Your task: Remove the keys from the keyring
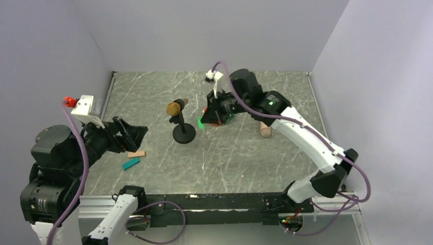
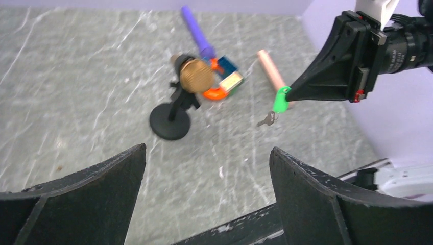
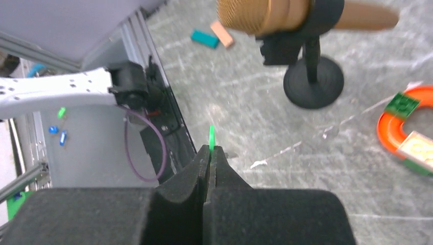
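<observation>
Two matte black right jaws are pressed together, pinching the keyring by a thin, flat, bright-green tab that stands edge-on just past their tips. Beneath it dangle the keys (image 2: 267, 120), small and silvery grey, over the grey marbled desk (image 2: 76, 76). Nearby stands a microphone (image 2: 195, 76) with a gold mesh head on a round black base. The left jaws gape wide, holding nothing.
</observation>
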`<state>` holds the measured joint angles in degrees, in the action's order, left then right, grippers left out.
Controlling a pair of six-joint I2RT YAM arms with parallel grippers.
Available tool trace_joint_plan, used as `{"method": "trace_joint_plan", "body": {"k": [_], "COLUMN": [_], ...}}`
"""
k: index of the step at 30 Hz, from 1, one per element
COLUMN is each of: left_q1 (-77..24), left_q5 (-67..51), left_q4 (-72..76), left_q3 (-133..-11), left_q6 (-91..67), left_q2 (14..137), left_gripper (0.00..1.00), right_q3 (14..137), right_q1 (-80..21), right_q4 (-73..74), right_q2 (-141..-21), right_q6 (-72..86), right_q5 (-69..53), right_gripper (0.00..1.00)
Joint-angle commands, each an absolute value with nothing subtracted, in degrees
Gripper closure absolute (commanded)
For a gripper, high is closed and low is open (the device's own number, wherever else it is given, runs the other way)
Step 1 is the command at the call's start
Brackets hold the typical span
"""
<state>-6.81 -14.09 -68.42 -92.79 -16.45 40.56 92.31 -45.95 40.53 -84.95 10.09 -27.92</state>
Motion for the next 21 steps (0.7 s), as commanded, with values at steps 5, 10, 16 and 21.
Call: {"method": "trace_joint_plan", "body": {"k": [5, 10, 16, 21], "left_q1": [-6.94, -6.94, -6.97, -6.94], "left_q5": [-33.74, -40.6, -48.74, -56.98], "left_q4": [-44.15, -30.24, -18.9, -1.63], "left_q3": [-93.58, -88.18, -87.32, -89.32], "left_q6": [-23.35, -27.64, -32.41, -42.32], "left_q2": [42.88, 43.34, 48.1, 55.84], "left_gripper": [0.04, 0.06, 0.1, 0.15], "right_q3": [108.9, 116.26, 119.72, 118.39], "right_q1": [-46.23, -46.25, -46.24, -46.19], "right_q4": [45.38, 44.82, 39.74, 33.02], "right_q2": [-83.45, -84.78, -84.4, -82.67], "right_q6": [12.91, 15.62, 21.14, 26.08], "right_q5": [-31.28, -37.44, -42.33, -45.1], "right_gripper": [1.0, 1.0, 1.0, 1.0]}}
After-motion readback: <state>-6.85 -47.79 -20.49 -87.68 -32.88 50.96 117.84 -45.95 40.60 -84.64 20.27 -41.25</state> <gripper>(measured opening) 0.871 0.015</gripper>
